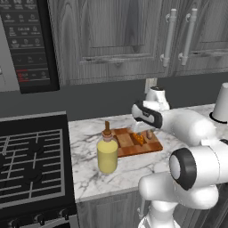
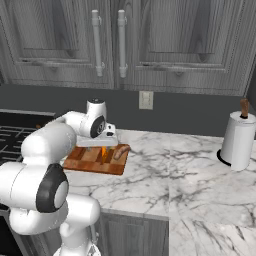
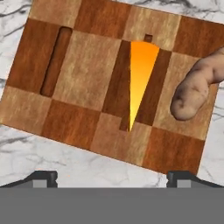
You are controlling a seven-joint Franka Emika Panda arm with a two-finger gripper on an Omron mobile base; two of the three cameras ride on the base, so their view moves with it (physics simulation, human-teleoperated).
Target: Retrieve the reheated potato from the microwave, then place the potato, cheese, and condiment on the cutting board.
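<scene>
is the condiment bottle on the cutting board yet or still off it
Off it. The condiment bottle stands upright on the marble counter beside the cutting board, which carries the cheese and potato.

A marble counter [image 2: 190, 170] runs under grey cabinets [image 2: 165, 40] with bar handles [image 2: 121, 42]. At its 3 o'clock end stands a paper-towel roll [image 2: 238, 140]; a wall outlet [image 2: 146, 100] sits at 12 o'clock. A black stove [image 1: 31, 164] adjoins at 9 o'clock.
</scene>
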